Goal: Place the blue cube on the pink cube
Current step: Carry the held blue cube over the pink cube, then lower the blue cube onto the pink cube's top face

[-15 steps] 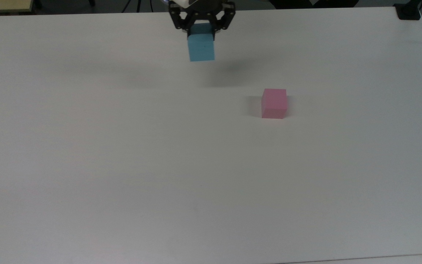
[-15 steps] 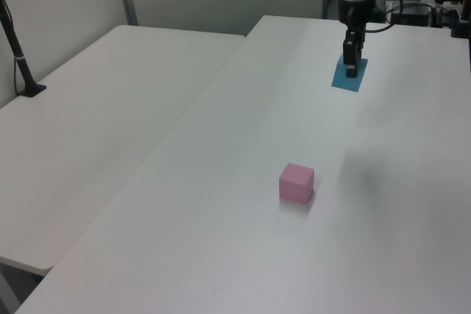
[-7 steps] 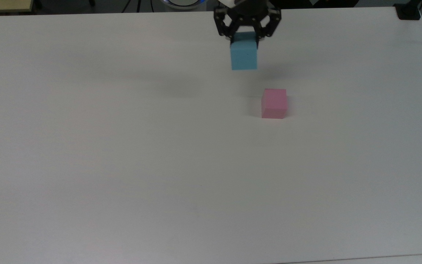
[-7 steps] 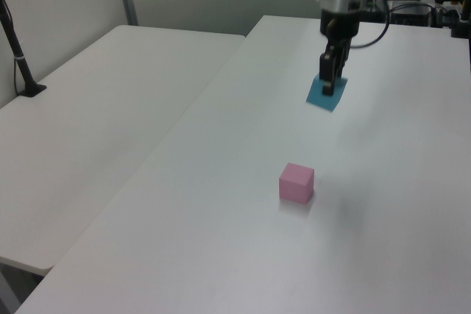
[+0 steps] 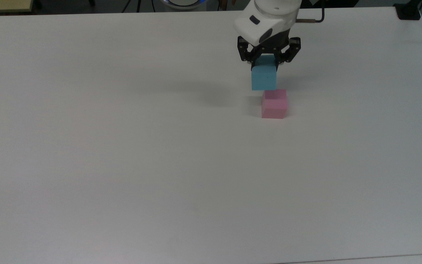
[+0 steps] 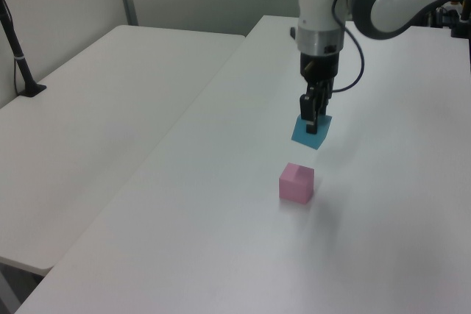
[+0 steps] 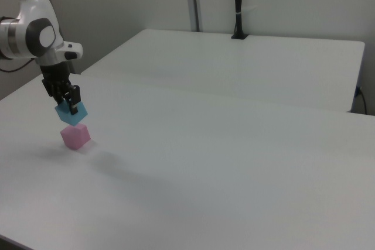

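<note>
Since a second ago the gripper (image 5: 264,65) has carried the blue cube (image 5: 264,78) from the far edge of the counter (image 5: 123,146) toward the top view's right, and now hangs just above and slightly behind the pink cube (image 5: 274,104). The gripper's fingers are closed on the blue cube's upper part, holding it in the air, turned a little in the left view (image 6: 310,131) and the right view (image 7: 71,112). A small gap separates the two cubes in the left view; the pink cube (image 6: 296,182) sits flat on the counter, untouched. The counter is a plain white matte top with soft shadows beside the cubes. In the top view, wide bare surface spreads to the left and toward the near edge, and the cubes stand well in from the right edge. A second white table (image 6: 103,101) adjoins the counter along one long side, with a black post (image 7: 237,4) standing at its far edge. Pale wall panels (image 7: 281,4) close the room behind.
</note>
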`<state>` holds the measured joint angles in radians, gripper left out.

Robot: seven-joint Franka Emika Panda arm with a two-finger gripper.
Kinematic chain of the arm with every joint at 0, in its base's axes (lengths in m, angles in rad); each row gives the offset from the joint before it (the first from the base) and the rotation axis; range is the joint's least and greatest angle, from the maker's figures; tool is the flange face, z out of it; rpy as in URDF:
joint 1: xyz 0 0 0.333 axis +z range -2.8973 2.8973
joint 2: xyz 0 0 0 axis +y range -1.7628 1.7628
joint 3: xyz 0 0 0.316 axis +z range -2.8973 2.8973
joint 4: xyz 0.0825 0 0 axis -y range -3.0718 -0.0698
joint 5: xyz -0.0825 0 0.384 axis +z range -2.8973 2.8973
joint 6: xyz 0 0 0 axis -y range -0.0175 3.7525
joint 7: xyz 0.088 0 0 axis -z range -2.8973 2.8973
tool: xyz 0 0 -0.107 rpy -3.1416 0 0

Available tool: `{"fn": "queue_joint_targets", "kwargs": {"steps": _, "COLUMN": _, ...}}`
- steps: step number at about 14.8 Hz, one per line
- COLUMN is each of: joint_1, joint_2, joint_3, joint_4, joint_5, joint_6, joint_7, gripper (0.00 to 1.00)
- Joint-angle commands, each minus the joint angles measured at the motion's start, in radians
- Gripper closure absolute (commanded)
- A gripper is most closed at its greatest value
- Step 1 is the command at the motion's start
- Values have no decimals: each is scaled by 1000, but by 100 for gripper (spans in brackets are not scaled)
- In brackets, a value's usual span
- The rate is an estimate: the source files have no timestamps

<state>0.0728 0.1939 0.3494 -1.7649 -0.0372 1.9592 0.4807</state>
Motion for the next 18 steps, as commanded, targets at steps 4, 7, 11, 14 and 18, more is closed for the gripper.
{"fn": "queue_joint_targets", "kwargs": {"steps": 4, "joint_1": 64, "joint_2": 102, "joint_3": -3, "joint_4": 56, "joint_5": -95, "joint_6": 33, "joint_7": 102, "gripper": 50}}
{"fn": "queue_joint_targets", "kwargs": {"steps": 7, "joint_1": 73, "joint_2": 114, "joint_3": -3, "joint_4": 56, "joint_5": -96, "joint_6": 36, "joint_7": 111, "gripper": 50}}
{"fn": "queue_joint_targets", "kwargs": {"steps": 11, "joint_1": 87, "joint_2": 151, "joint_3": -3, "joint_4": 93, "joint_5": -99, "joint_6": 36, "joint_7": 131, "gripper": 50}}
{"fn": "queue_joint_targets", "kwargs": {"steps": 14, "joint_1": 93, "joint_2": 163, "joint_3": -3, "joint_4": 101, "joint_5": -113, "joint_6": 36, "joint_7": 133, "gripper": 18}}
{"fn": "queue_joint_targets", "kwargs": {"steps": 18, "joint_1": 108, "joint_2": 170, "joint_3": -3, "joint_4": 101, "joint_5": -162, "joint_6": 35, "joint_7": 180, "gripper": 5}}
